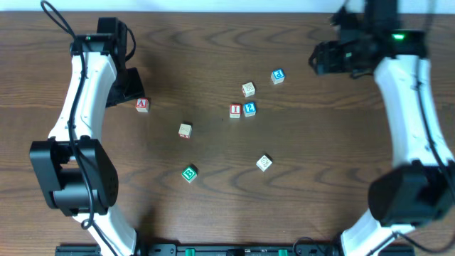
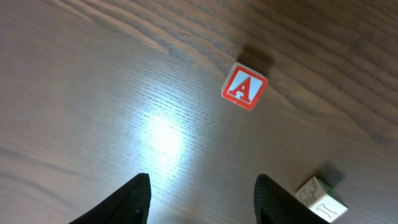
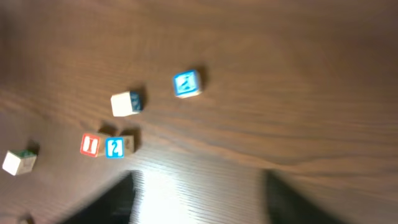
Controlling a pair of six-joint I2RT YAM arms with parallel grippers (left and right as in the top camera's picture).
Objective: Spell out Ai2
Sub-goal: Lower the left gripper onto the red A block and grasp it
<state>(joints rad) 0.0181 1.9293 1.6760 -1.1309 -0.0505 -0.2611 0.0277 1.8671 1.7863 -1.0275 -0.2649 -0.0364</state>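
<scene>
A red "A" block lies at the left of the table, right beside my left gripper; in the left wrist view the "A" block lies ahead of the open, empty left gripper. A red "I" block and a blue "2" block sit side by side, with a small gap between them, at the table's middle; the right wrist view shows the "I" block and the "2" block too. My right gripper is open and empty at the back right; it shows blurred in its wrist view.
Other loose blocks: a blue one, a pale one, a pale one, a green one, a white one. A pale block lies near the left gripper's right finger.
</scene>
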